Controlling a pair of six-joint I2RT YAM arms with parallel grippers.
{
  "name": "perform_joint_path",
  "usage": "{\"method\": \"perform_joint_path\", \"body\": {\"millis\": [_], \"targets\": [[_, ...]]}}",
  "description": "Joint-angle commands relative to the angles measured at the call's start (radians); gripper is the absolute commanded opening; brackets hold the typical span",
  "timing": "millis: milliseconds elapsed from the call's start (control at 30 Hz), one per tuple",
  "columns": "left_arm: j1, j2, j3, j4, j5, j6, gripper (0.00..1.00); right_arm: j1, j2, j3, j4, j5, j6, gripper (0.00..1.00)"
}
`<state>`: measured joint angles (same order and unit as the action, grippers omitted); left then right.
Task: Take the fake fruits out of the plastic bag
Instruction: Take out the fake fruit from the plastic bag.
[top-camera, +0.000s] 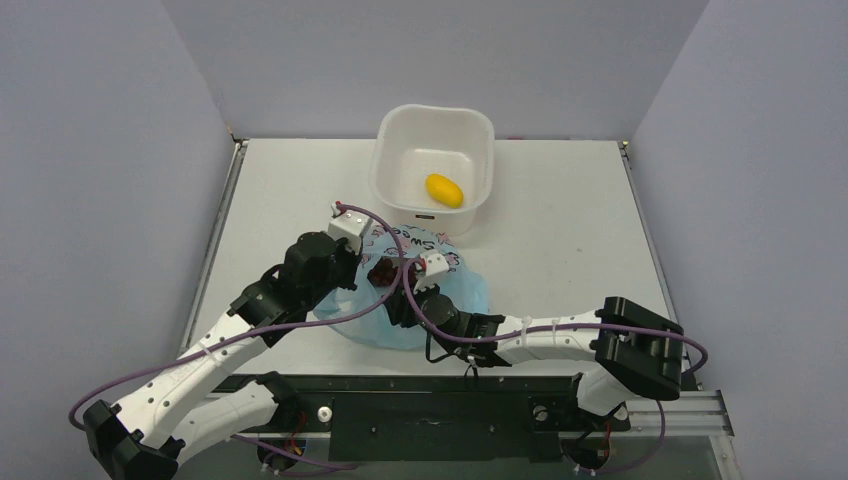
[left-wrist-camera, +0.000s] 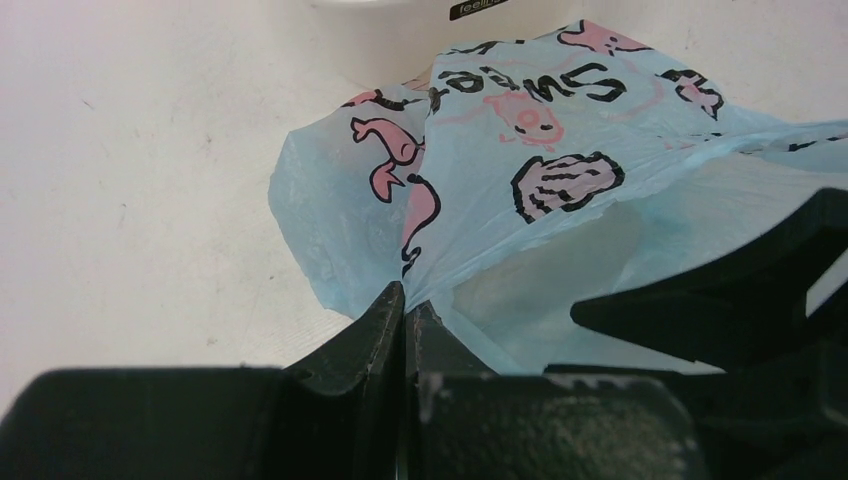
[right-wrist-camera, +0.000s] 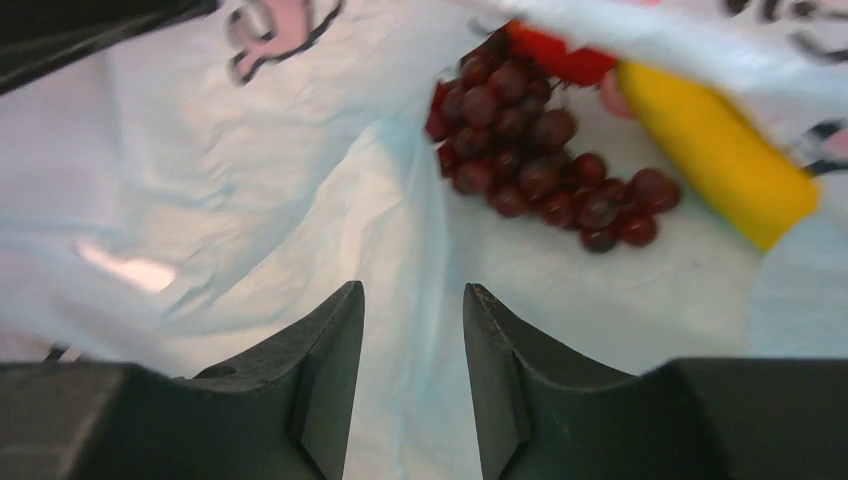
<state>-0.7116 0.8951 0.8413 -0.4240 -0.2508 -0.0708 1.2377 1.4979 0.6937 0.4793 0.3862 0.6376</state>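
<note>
Light blue plastic bag (left-wrist-camera: 520, 170) is pinched by the left gripper (left-wrist-camera: 405, 300), jaws closed on it, while the right gripper (right-wrist-camera: 412, 300) sits inside it, jaws narrowly parted and empty, grape bunch (right-wrist-camera: 530, 160) and banana (right-wrist-camera: 715, 150) just ahead.

Between the fingertips of the left gripper (left-wrist-camera: 405, 300) we see the plastic bag (left-wrist-camera: 500, 190): thin, translucent light blue film, crinkled and shiny, with pink and black print. Those fingers are matt black plastic, faintly grainy. To their left the table (left-wrist-camera: 130, 180) looks matt white and lightly scuffed. Ahead of the right gripper (right-wrist-camera: 410, 300), the grape bunch (right-wrist-camera: 540, 170) is glossy dark red plastic, the banana (right-wrist-camera: 715, 150) a smooth, duller yellow, the red fruit (right-wrist-camera: 555, 55) smooth. Beyond both grippers, the tub (top-camera: 395, 170) is smooth white plastic with a slight sheen, the lemon (top-camera: 444, 190) smooth yellow.
</note>
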Motion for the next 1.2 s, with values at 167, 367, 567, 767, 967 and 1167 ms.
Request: {"method": "perform_joint_path", "body": {"millis": [167, 367, 567, 767, 967, 1167], "targets": [[0.002, -0.019, 0.026, 0.081, 0.039, -0.008, 0.00, -0.142, 0.178, 0.108, 0.163, 0.070, -0.049, 0.44], [0.002, -0.029, -0.010, 0.135, 0.057, 0.001, 0.00, -0.180, 0.324, 0.175, 0.216, 0.008, -0.070, 0.59], [0.003, -0.049, -0.066, 0.183, 0.061, 0.012, 0.00, -0.210, 0.428, 0.228, 0.226, -0.057, -0.083, 0.66], [0.004, -0.088, -0.121, 0.219, 0.078, -0.001, 0.00, -0.211, 0.503, 0.314, 0.146, -0.034, -0.086, 0.65], [0.004, -0.133, -0.157, 0.232, 0.048, -0.004, 0.00, -0.210, 0.573, 0.372, 0.059, 0.015, -0.036, 0.62], [0.002, -0.178, -0.183, 0.250, -0.039, 0.009, 0.00, -0.194, 0.622, 0.384, -0.001, 0.078, 0.021, 0.48]]}}
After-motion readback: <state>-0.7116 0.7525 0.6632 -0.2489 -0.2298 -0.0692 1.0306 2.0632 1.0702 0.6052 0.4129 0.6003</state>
